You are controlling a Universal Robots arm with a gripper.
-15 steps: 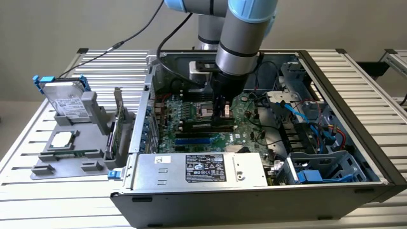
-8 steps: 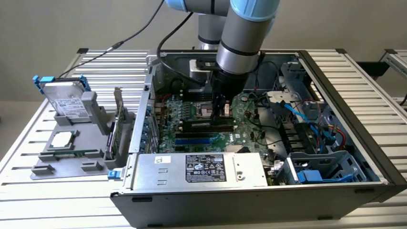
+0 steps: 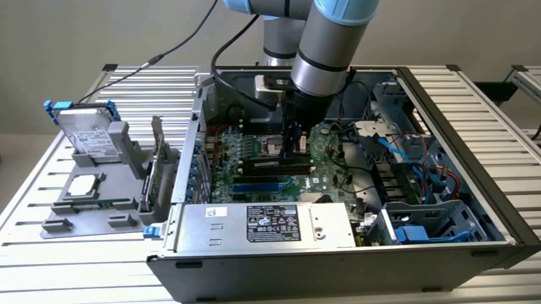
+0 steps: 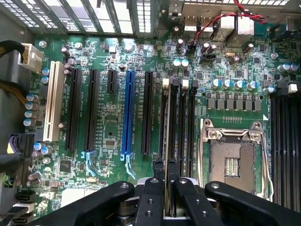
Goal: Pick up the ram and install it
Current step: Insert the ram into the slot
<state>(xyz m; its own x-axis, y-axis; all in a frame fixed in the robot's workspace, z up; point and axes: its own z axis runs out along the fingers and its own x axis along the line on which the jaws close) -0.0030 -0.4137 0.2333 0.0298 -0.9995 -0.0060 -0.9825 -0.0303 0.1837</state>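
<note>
Pincer: the pincer (image 4: pixel 165 165) is closed on the ram (image 4: pixel 167 141), one black finger on each face.
Ram: held on edge, seen as a thin strip between the fingers, lined up along the black memory slots (image 4: pixel 181 122). Whether it is seated cannot be told.
Arm: the arm (image 3: pixel 325 44) comes down from the upper middle of the exterior view into the open computer case (image 3: pixel 473 158).
Close neighbours: the CPU socket (image 4: pixel 230 162) lies just beside the memory slots. On their other side stands a row of long black expansion slots, then a blue slot (image 4: pixel 127 113) and a white slot (image 4: pixel 51 101).
Crowding in the case: the power supply (image 3: pixel 270 225) fills the lower middle of the exterior view, near the motherboard (image 3: pixel 253 158). Blue cables (image 3: pixel 406 152) hang at the exterior view's right of the pincer.
Outside the case: at the exterior view's left, on the slatted worktop (image 3: pixel 50 253), a grey holder (image 3: pixel 93 209) carries a hard drive (image 3: pixel 85 134), a processor chip (image 3: pixel 82 185) and an upright card (image 3: pixel 156 158), all well apart from the pincer.
</note>
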